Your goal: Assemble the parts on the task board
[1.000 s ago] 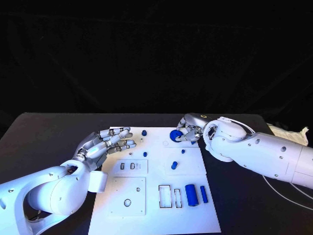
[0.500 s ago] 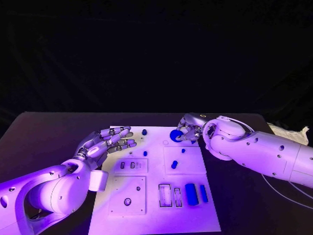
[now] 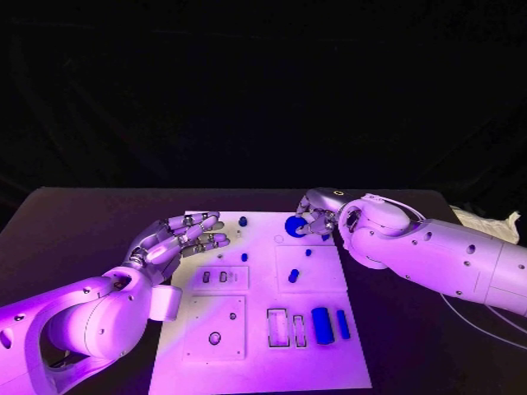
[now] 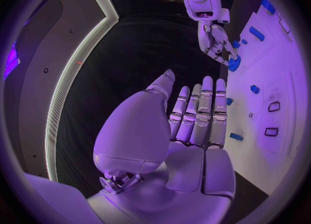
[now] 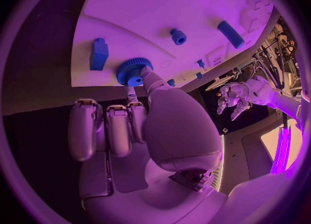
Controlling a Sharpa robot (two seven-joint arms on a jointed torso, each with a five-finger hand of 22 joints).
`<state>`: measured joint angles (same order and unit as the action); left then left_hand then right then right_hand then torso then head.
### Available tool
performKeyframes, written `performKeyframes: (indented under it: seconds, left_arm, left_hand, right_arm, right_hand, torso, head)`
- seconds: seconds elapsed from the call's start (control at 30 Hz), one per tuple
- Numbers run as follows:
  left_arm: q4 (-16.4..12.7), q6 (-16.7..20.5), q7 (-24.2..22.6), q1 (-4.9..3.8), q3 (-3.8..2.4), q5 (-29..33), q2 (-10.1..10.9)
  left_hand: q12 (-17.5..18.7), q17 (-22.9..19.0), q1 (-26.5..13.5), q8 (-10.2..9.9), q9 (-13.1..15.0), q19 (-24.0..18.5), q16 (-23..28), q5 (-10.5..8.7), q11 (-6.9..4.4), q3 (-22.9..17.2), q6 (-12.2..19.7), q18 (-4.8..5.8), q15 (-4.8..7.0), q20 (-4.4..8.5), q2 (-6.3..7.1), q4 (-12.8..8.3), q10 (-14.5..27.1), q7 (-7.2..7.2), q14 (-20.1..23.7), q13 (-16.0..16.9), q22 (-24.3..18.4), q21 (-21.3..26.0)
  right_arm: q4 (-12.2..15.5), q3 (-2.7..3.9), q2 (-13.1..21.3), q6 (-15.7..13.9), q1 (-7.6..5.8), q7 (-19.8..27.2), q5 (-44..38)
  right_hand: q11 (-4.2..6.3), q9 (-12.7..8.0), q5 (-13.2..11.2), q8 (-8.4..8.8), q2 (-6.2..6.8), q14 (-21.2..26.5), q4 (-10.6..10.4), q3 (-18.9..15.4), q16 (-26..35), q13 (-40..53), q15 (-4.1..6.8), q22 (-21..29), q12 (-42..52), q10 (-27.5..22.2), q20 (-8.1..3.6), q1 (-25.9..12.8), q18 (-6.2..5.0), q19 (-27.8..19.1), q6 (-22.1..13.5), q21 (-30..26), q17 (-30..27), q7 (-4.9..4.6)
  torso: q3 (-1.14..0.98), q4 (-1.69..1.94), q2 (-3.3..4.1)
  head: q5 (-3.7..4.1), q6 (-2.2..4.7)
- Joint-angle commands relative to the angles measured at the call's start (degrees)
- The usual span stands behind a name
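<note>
The left hand [image 3: 180, 236] hovers over the far-left part of the task board [image 3: 258, 362], fingers spread and grasping nothing. Just beyond its fingertips lie a few small blue parts; further toward the robot, a long blue bar [image 3: 322, 326] rests among rectangular slots.

Across the board, the right hand [image 3: 314, 216] pinches a blue toothed gear [image 3: 296, 225] at the board's far edge. To do this step well, the robot should probably keep the gear level, line its bore up squarely with its seat, and press straight down without twisting.

The right wrist view shows the gear [image 5: 134, 71] with its teeth and hub, fingertips [image 5: 150, 80] touching it, and a blue block [image 5: 98, 53] just beside it, which the head view hides behind the hand. The left wrist view shows the open palm [image 4: 194, 130] plainly.
</note>
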<state>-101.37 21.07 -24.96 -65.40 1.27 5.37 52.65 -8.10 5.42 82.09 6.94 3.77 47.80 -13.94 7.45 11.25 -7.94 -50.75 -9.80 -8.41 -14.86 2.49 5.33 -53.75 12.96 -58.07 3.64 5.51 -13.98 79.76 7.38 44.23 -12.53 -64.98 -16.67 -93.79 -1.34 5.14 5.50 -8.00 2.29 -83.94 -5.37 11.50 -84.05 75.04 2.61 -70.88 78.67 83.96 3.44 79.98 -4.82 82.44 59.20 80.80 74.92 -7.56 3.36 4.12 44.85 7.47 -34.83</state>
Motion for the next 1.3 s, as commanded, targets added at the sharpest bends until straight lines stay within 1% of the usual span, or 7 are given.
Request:
performKeyframes:
  seconds: [0.03, 0.23, 0.5, 0.73, 0.97, 1.13, 1.3]
  left_arm:
    - [-0.1, -1.1, -0.2, -0.06, -0.05, 0.1, -0.1]
    - [-0.1, -1.1, -0.2, -0.06, -0.05, 0.1, 0.0]
    - [0.0, -1.0, -0.2, -0.06, -0.05, 0.1, 0.1]
    - [0.1, -1.0, -0.3, -0.06, -0.05, 0.1, -0.1]
    - [0.2, -1.0, -0.3, -0.06, -0.05, 0.1, -0.1]
    - [0.3, -1.0, -0.3, -0.06, -0.05, 0.1, -0.1]
    - [0.3, -1.1, -0.4, -0.06, -0.05, 0.1, -0.2]
  left_hand:
    - [0.2, 0.1, 0.0, -0.3, -0.1, 0.5, 0.3, -0.26, -0.13, 0.1, 0.3, -0.74, 0.06, 0.05, -0.50, -0.4, 0.4, 1.00, -0.5, 0.0, -0.1, -0.3]
    - [0.2, 0.1, 0.0, -0.3, -0.1, 0.5, 0.4, -0.24, -0.13, 0.0, 0.3, -0.74, 0.07, 0.05, -0.58, -0.4, 0.4, 0.98, -0.5, 0.0, -0.1, -0.3]
    - [0.4, 0.1, 0.4, -0.4, 0.0, 0.5, 0.5, -0.20, -0.15, -0.3, 0.4, -0.74, 0.10, 0.08, -0.84, -0.8, 0.5, 0.94, -0.6, 0.0, -0.2, -0.3]
    - [0.4, 0.1, 0.4, -0.5, 0.0, 0.5, 0.6, -0.19, -0.16, -0.3, 0.4, -0.74, 0.10, 0.09, -0.90, -0.9, 0.5, 0.93, -0.6, 0.0, -0.2, -0.3]
    - [0.4, 0.1, 0.4, -0.5, 0.0, 0.5, 0.6, -0.19, -0.16, -0.3, 0.4, -0.74, 0.10, 0.09, -0.90, -0.9, 0.5, 0.93, -0.6, 0.0, -0.2, -0.3]
    - [0.4, 0.1, 0.4, -0.5, 0.0, 0.5, 0.6, -0.19, -0.16, -0.3, 0.4, -0.74, 0.10, 0.09, -0.90, -0.9, 0.5, 0.93, -0.6, 0.0, -0.2, -0.3]
    - [0.4, 0.1, 0.4, -0.5, 0.0, 0.5, 0.6, -0.19, -0.16, -0.3, 0.4, -0.74, 0.10, 0.09, -0.90, -0.9, 0.5, 0.93, -0.6, 0.0, -0.2, -0.3]
  right_arm:
    - [1.3, -0.15, -0.1, -5.7, 0.40, 0.1, -5.4]
    - [4.1, -0.15, -0.7, -10.1, 0.59, 0.1, -8.0]
    - [5.1, -0.18, -3.8, -9.4, 0.49, -0.3, -9.3]
    - [3.4, -0.85, -8.1, -7.7, 0.53, -0.2, -9.0]
    - [0.7, -1.86, -11.5, -7.1, 0.82, -0.2, -9.6]
    - [-0.8, -2.52, -13.1, -6.6, 0.97, -0.4, -10.1]
    - [-1.7, -2.78, -14.1, -6.1, 1.13, -0.6, -10.2]
  right_hand:
    - [0.47, 1.3, -0.2, -1.81, -2.36, -4.0, 0.1, 0.6, -0.4, 5.3, 0.56, -0.3, 0.0, 0.2, -0.30, 2.8, 1.08, 0.2, 3.7, 0.5, 3.4, 1.92]
    - [0.57, 1.4, 0.9, -1.51, -1.86, -4.0, 0.2, 1.4, -0.5, 5.5, 0.68, -0.4, 0.0, 0.3, -0.52, 1.8, 1.12, 0.2, 3.8, 0.5, 3.6, 1.98]
    - [0.45, 1.4, 1.4, -0.95, -1.28, -4.0, 0.2, 2.1, -0.4, 5.4, 0.62, -0.5, -0.3, 0.2, -0.53, 0.6, 1.15, 0.2, 3.5, 0.6, 3.5, 1.80]
    - [0.35, 1.4, 1.3, -0.58, -0.98, -3.9, 0.1, 2.4, -0.3, 5.3, 0.54, -0.5, -0.5, 0.1, -0.50, -0.2, 1.14, 0.2, 3.3, 0.6, 3.4, 1.68]
    - [0.30, 1.3, 1.2, -0.37, -0.85, -3.9, 0.1, 2.5, -0.3, 5.3, 0.50, -0.5, -0.7, 0.1, -0.47, -0.5, 1.15, 0.2, 3.1, 0.6, 3.3, 1.61]
    - [0.27, 1.3, 1.2, -0.22, -0.75, -3.9, 0.1, 2.7, -0.3, 5.2, 0.47, -0.5, -0.7, 0.1, -0.45, -0.6, 1.14, 0.1, 3.0, 0.6, 3.3, 1.56]
    - [0.19, 1.3, 1.1, -0.02, -0.59, -3.9, 0.2, 2.8, -0.3, 5.2, 0.42, -0.5, -0.9, 0.0, -0.41, -0.8, 1.14, 0.1, 2.9, 0.6, 3.3, 1.47]
  torso:
    - [0.02, 0.06, -0.03]
    - [0.03, 0.16, -0.03]
    - [0.11, 0.11, 0.00]
    - [0.00, 0.20, 0.07]
    - [0.05, 0.28, 0.02]
    - [0.01, 0.15, 0.08]
    - [-0.01, 0.08, 0.10]
  head:
    - [0.12, -0.08]
    - [0.01, 0.06]
    - [-0.12, 0.07]
    - [-0.42, 0.00]
    - [-0.72, -0.14]
    - [-0.95, -0.23]
    - [-1.10, -0.26]
